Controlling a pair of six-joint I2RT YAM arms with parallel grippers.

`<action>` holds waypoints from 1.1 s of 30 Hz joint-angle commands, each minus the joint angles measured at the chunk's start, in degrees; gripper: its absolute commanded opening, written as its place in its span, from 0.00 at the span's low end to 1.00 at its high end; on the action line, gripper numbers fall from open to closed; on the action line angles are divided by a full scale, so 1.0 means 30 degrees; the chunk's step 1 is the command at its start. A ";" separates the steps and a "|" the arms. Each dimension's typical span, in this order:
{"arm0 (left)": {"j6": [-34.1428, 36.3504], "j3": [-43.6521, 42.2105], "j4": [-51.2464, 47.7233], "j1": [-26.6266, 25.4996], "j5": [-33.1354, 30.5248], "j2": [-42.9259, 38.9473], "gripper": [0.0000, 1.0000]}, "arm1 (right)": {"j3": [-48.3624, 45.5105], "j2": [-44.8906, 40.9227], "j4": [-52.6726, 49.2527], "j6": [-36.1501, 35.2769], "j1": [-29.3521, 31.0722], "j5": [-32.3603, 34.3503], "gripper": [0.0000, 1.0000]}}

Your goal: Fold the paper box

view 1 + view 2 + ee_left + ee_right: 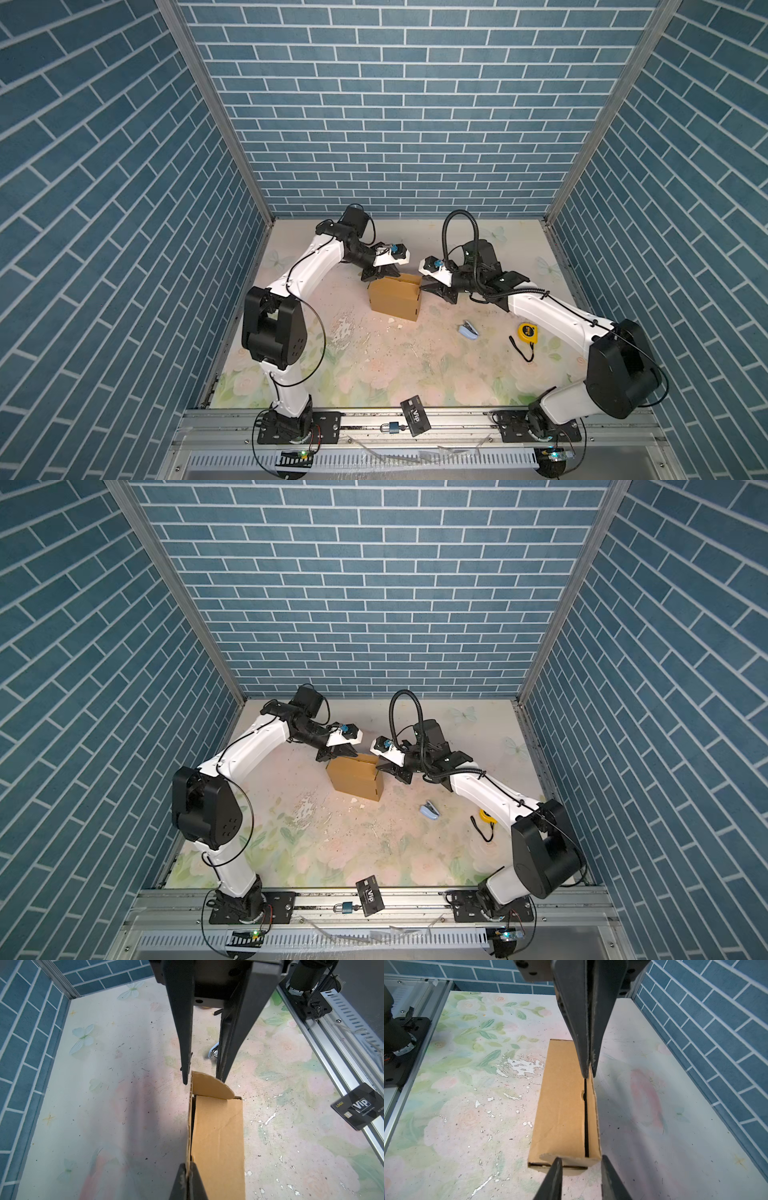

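Nearest me, a black VIP card lies across the front rail at the bottom of the frame. Further back, mid-frame in both top views, the paper box stands on the counter between the two arms. The left claw is clenched on the thin edge of one wall. The right claw is released, its fingers straddling the rounded tab without pinching it. The board looks light, stiff across its panels yet quick to dent, so I'd take it by edges near a fold.
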 commanded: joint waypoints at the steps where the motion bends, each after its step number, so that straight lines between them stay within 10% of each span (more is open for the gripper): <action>1: 0.0081 -0.0424 -0.0977 -0.0244 0.0295 0.0005 0.06 | -0.0075 -0.0505 0.1012 0.0366 0.0233 -0.0313 0.32; 33: 0.0118 -0.0626 -0.0976 -0.0301 0.0288 0.0027 0.06 | -0.0289 -0.1120 -0.0408 -0.0606 0.0321 0.0151 0.37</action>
